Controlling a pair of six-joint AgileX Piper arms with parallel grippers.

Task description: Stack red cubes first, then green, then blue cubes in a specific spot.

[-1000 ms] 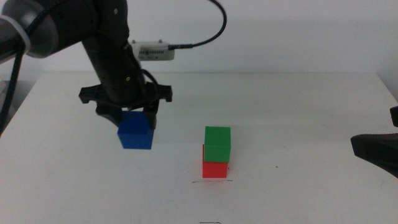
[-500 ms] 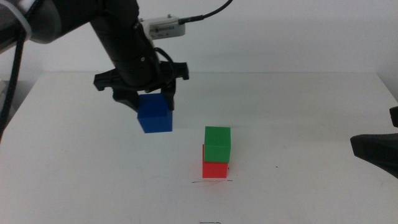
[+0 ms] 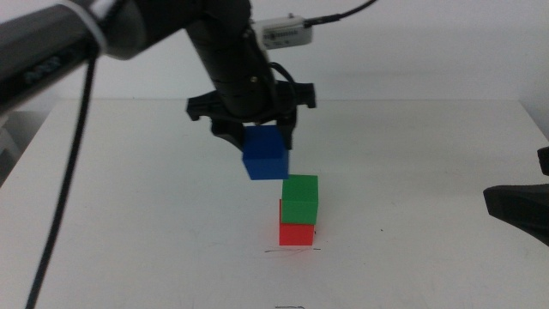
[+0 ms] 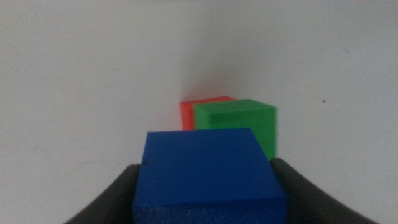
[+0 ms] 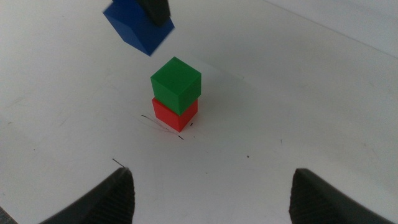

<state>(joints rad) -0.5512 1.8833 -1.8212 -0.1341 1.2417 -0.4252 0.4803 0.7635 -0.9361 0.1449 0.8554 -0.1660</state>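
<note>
My left gripper [image 3: 254, 144] is shut on the blue cube [image 3: 264, 154] and holds it in the air, up and a little left of the stack. The green cube [image 3: 299, 198] sits on the red cube [image 3: 296, 233], which rests at the thin dark scribbled line [image 3: 292, 251] on the white table. In the left wrist view the blue cube [image 4: 207, 175] fills the space between the jaws, with the green cube [image 4: 239, 121] and red cube [image 4: 189, 112] beyond it. My right gripper [image 3: 519, 210] waits open at the right edge. Its wrist view shows the stack [image 5: 176, 93] and the blue cube [image 5: 138, 30].
The white table [image 3: 129, 232] holds nothing else. Its far edge runs behind the left arm. A cable [image 3: 77, 154] hangs from the left arm on the left side.
My left gripper has carried the blue cube up and to the right, from left of the stack to just above and left of the green cube. The stack and right arm have not moved.
</note>
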